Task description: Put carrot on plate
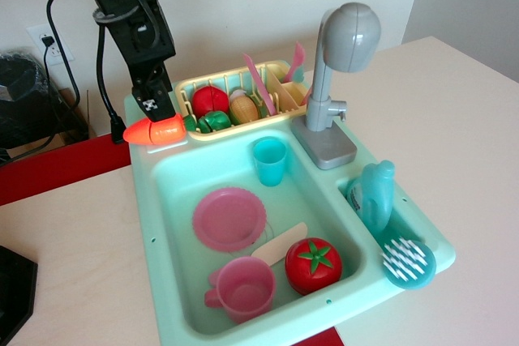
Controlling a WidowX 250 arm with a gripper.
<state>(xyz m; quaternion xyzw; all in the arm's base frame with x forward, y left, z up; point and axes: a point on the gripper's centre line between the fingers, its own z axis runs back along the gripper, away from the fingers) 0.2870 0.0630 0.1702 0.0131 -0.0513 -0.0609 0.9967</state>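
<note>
The carrot [154,130] is a small glossy orange cone with a red-orange tip pointing left. It rests on the back left corner of the sink. My gripper [155,109] is shut on the carrot from above, its black fingers coming down onto it. The plate [229,218] is round and pink with a scalloped rim. It lies flat on the left part of the sink basin floor, in front of and to the right of the carrot, well below it.
The mint toy sink [166,281] holds a teal cup [269,160], a pink handled cup [242,288], a red tomato [313,264] and a wooden stick [280,243]. A yellow dish rack [235,101] stands behind. The grey faucet [334,79] rises at right, with a blue bottle [372,197] and brush [405,260].
</note>
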